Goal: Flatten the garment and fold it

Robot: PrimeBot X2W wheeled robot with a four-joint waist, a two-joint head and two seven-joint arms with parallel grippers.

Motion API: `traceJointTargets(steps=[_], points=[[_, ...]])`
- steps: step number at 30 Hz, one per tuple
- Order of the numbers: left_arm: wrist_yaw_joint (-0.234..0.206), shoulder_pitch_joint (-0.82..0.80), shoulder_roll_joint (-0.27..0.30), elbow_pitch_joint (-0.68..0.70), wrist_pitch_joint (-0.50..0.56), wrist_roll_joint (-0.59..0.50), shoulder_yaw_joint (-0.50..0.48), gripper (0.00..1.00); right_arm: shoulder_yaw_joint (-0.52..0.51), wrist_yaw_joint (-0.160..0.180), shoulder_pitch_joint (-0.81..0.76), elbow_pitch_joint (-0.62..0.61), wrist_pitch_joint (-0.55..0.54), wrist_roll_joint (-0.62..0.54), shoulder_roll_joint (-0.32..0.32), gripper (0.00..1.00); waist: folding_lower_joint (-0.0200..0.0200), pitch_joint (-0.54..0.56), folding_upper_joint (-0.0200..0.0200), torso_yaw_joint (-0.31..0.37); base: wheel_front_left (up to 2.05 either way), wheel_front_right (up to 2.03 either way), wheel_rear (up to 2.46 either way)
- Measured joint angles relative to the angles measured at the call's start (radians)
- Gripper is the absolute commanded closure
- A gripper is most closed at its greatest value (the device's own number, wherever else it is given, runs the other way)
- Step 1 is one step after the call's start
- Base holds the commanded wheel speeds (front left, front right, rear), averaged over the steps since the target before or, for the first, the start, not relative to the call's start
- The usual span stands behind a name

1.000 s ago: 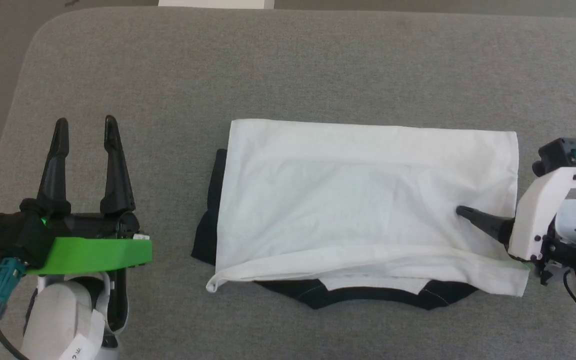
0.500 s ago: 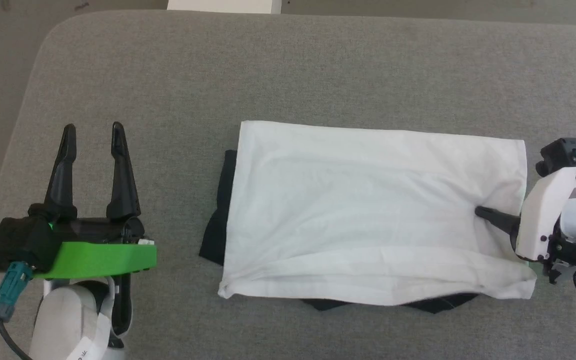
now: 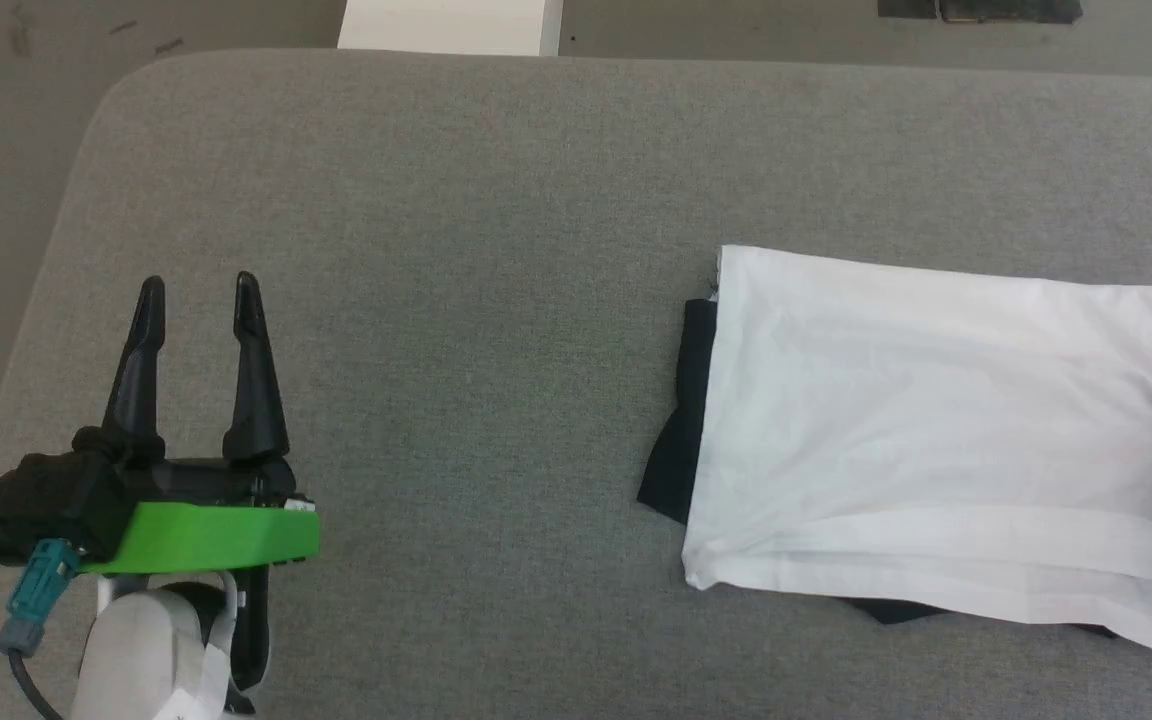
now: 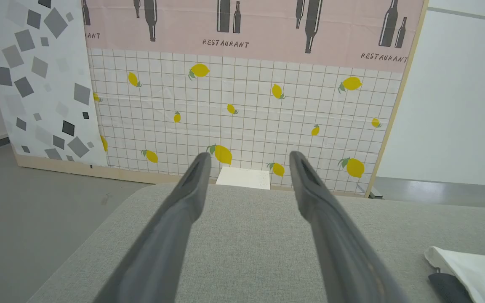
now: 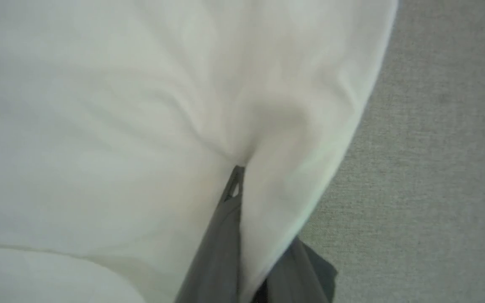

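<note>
Grey fabric tabletop (image 3: 496, 200) carries your white garment (image 3: 936, 400) on its right side, running off the head view's right edge. It lies flat as a long rectangle with black sleeve cloth (image 3: 681, 450) tucked beneath, so the lengthwise folds look done and a crosswise fold seems to be what is left. Your right gripper (image 5: 236, 181) is clamped on a pinch of the white cloth. Your left gripper (image 3: 198, 283) hovers spread and empty, well apart from the garment.
</note>
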State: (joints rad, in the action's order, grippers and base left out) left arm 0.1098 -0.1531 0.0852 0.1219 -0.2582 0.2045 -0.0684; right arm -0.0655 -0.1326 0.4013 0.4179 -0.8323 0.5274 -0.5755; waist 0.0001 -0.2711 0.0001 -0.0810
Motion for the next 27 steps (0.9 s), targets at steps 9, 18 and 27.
traceJointTargets(steps=[9,18,27], points=[[0.008,0.038,-0.016,-0.012,0.0,-0.003,0.011,0.0,0.131,0.0,0.018,-0.225,-0.183,-0.031,-0.009,1.0,0.0,0.064,0.0,0.017,0.0,0.0,0.0],[0.013,0.048,-0.021,-0.011,0.0,-0.002,0.02,0.0,0.234,0.0,0.056,-0.395,-0.304,-0.007,0.101,1.0,-0.0002,0.093,0.0,0.015,0.0,0.0,0.0],[0.013,0.05,-0.025,-0.01,0.0,-0.001,0.039,0.0,0.321,0.0,0.123,-0.295,-0.239,-0.045,0.263,1.0,-0.0001,0.06,0.0,-0.026,0.0,0.0,0.0]])
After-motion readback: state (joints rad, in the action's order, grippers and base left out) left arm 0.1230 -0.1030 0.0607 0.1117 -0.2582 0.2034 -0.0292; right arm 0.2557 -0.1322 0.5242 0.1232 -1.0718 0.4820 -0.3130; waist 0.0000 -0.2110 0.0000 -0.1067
